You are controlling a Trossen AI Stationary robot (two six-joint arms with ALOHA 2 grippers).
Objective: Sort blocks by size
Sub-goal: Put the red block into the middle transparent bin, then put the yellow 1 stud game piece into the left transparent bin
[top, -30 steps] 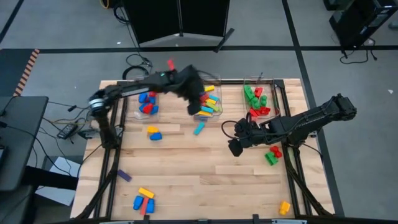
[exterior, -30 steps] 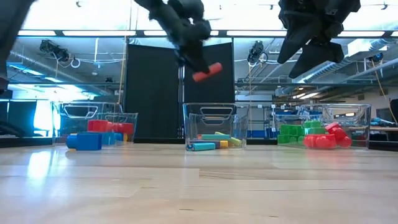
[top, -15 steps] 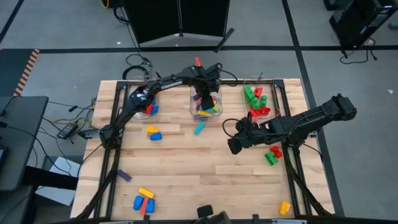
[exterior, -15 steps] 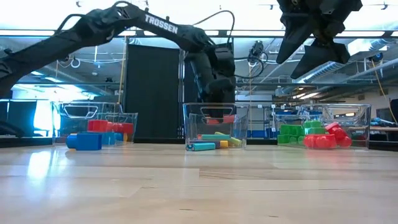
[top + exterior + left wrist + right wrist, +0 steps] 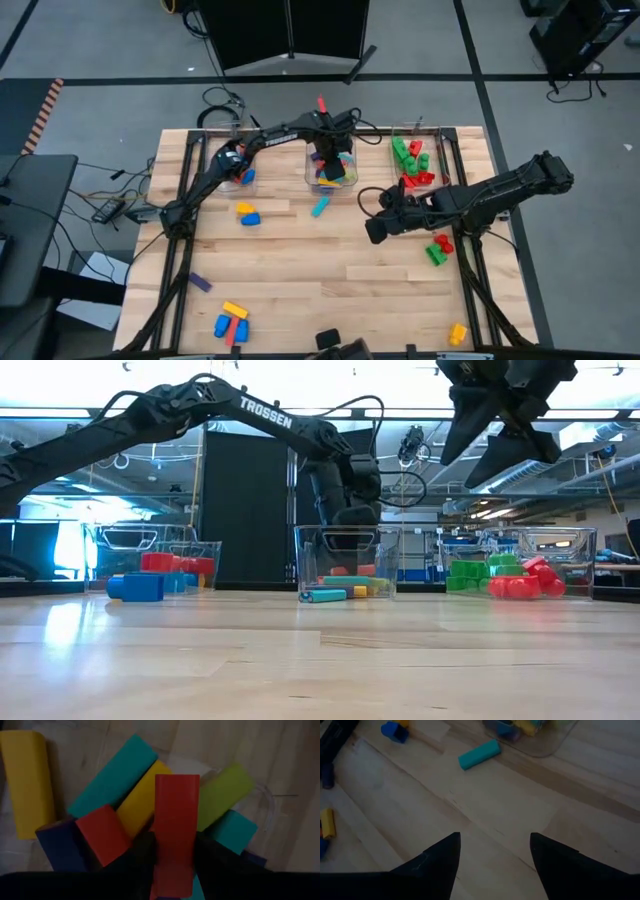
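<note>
Long red plastic block (image 5: 176, 820) lies between the left gripper (image 5: 170, 852) fingers, inside the middle clear plastic bin (image 5: 346, 560), atop yellow, cyan and green long blocks; whether the fingers grip it or have let go, cannot tell. Right gripper (image 5: 495, 855) hovers open, empty, above bare wooden table (image 5: 330, 270) near a loose cyan long block (image 5: 479, 754).

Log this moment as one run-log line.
left gripper: in middle bin, long red block between fingers | right gripper: open, empty, above table
</note>
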